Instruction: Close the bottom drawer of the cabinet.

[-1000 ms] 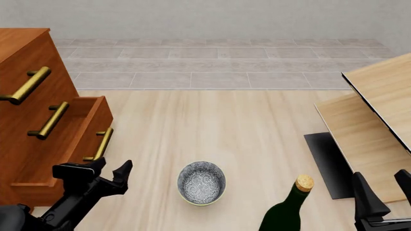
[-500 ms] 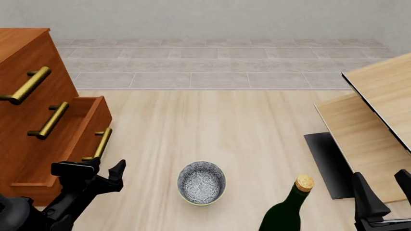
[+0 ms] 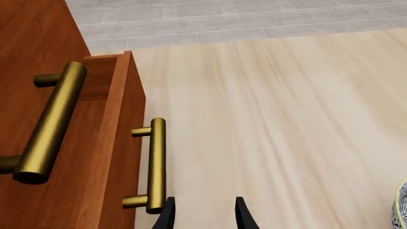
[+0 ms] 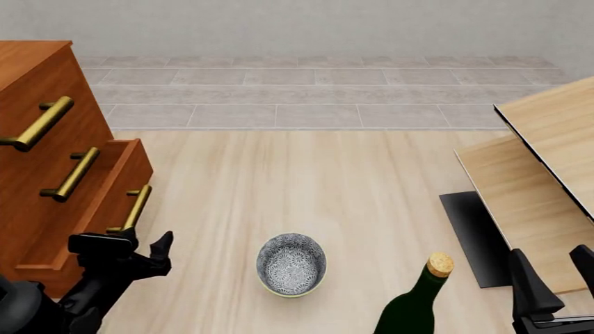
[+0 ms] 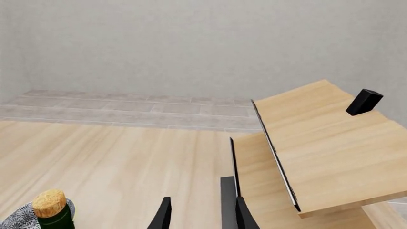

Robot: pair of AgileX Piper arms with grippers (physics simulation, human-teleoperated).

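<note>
Change since earlier frames: the bottom drawer (image 4: pixel 93 209) is sitting further into the cabinet (image 4: pixel 37 125) than a second ago; my left gripper (image 4: pixel 130 252) is sitting further left at about the same height, following the drawer front.
Bottom drawer: it is projecting from the cabinet at the table's left edge, lowest of three, its brass handle (image 3: pixel 154 164) standing upright in my left wrist view.
Left gripper: I am holding my fingers (image 3: pixel 167 217) parted with nothing between them; one tip is lying just beside the handle's lower end, and I cannot tell whether it is touching.
Right gripper: my right gripper (image 5: pixel 200 213) is showing two spread fingers, gripping nothing, hanging at the table's right near the pale wooden panels (image 5: pixel 318 143).
Hidden or cut off: the cabinet's left side is running out of the front view; my left arm is covering the drawer's near lower corner; the wine bottle (image 4: pixel 413 303) is cut off at the frame's bottom edge.
Open room: bare tabletop (image 4: pixel 307 181) is lying between the drawer and the panels; the patterned bowl (image 4: pixel 291 264) is standing well apart from the drawer, near the bottle.
</note>
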